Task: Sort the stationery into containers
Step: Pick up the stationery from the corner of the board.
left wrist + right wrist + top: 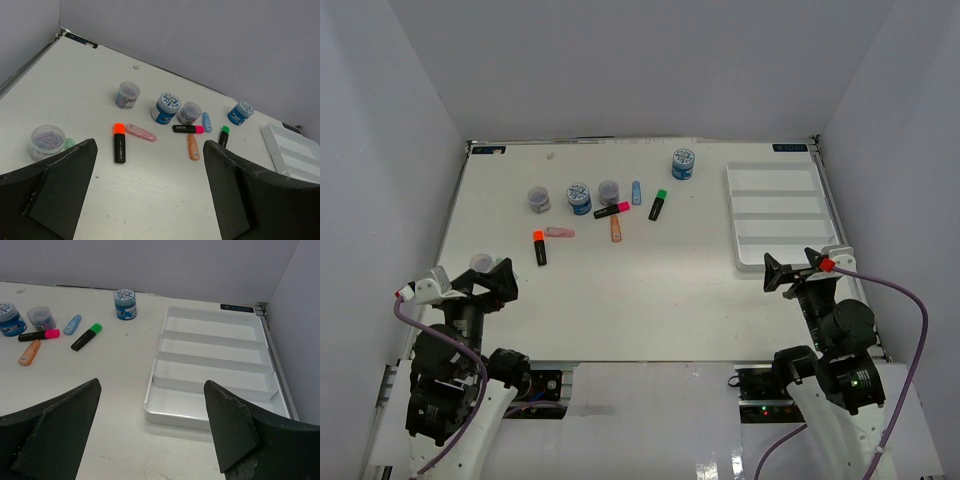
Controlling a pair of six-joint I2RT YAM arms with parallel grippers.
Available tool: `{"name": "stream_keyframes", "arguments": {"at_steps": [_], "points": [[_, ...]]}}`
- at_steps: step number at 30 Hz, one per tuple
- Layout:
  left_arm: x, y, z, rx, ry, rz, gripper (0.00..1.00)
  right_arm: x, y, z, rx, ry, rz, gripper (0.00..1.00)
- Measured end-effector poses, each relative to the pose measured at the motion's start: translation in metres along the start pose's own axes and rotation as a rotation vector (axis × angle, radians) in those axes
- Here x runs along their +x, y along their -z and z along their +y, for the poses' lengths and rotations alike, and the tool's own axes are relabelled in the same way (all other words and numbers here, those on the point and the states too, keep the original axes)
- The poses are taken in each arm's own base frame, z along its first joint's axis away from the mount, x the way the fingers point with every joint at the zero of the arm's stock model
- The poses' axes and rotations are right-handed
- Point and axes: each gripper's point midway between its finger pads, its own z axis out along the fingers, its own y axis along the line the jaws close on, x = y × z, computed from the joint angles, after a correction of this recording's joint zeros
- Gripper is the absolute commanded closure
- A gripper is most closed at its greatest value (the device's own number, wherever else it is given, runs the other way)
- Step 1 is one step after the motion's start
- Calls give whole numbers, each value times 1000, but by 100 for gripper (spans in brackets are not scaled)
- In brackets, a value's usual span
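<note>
White table (650, 290), nothing sorted: empty tray (215, 326) before open right pincer (151, 385), highlighters (119, 143), jars (165, 107) beyond open left pincer (150, 145).

Highlighters (658, 205) and jars (580, 198) scattered left of white tray (775, 180).

White table (650, 300), scattered highlighters (540, 250), round jars (579, 198), white tray (775, 179)

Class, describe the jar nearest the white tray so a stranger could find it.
Find the white tray on the right side of the table. Left of its far corner stands a blue-patterned jar. Unlike the other jars, grouped with highlighters further left, it stands alone.
</note>
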Motion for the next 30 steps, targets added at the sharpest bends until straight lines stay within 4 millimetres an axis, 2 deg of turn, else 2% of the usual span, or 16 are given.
{"name": "stream_keyframes", "arguments": {"at_steps": [7,11,17,23,27,30], "points": [[2,-3,1,-15,-1,11,2,-4,-10,4,-3,-44,89,10],[11,-13,5,-64,-5,53,2,-2,-20,15,-54,-60,183,10],[43,-52,5,-176,-83,250,2,31,-35,28,-99,-89,394,10],[80,-99,6,-309,-177,446,2,57,-35,36,-124,-111,533,10],[104,-122,25,-403,-204,536,2,58,-32,47,-186,-130,546,10],[110,-133,67,-525,-144,574,2,55,-29,54,-228,-141,537,10]]}}
